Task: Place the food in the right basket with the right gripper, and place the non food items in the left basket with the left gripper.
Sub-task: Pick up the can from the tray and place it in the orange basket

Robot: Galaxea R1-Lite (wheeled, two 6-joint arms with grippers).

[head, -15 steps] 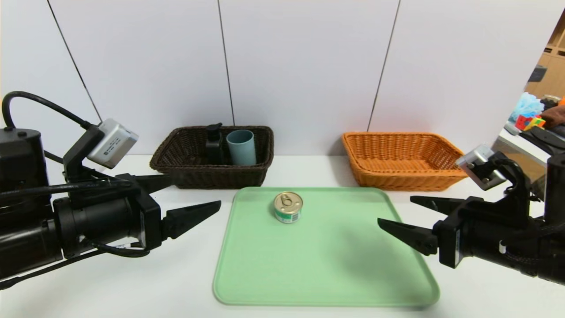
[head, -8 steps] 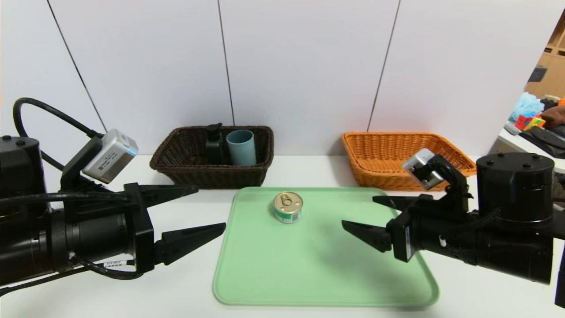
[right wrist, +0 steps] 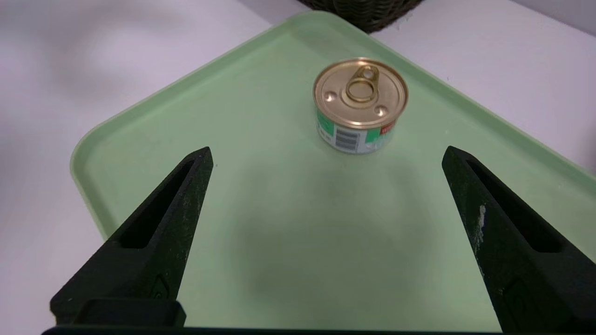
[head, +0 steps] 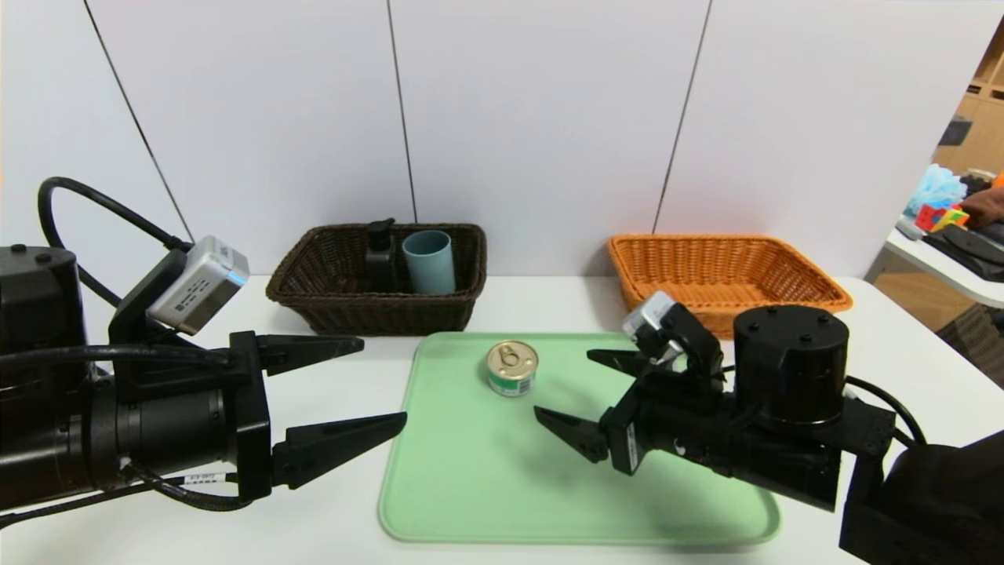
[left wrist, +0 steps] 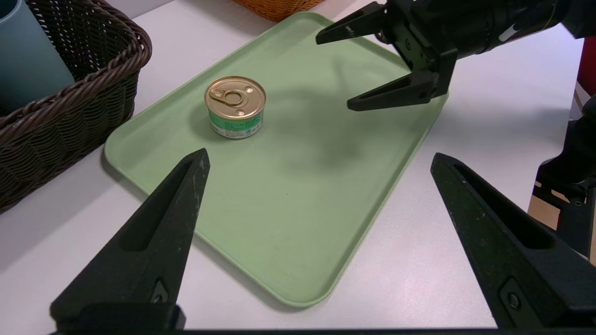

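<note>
Since prior frame, right gripper [head: 563, 384] has swung in over green tray [head: 471, 502], fingers wide, near tin can [head: 511, 367]. Left gripper [head: 384, 380] idle at tray's left edge, fingers wide. White tabletop [head: 533, 302]; pale panelled wall [head: 541, 118] w/ dark seams.

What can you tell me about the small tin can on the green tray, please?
The tin can is small, squat and round, apparently metal, with a gold lid bearing a pull-tab ring and a green and white label with a barcode. It looks sealed and stands upright on the green tray, toward its far side. Nothing else touches it: the open right gripper is short of it.
</note>
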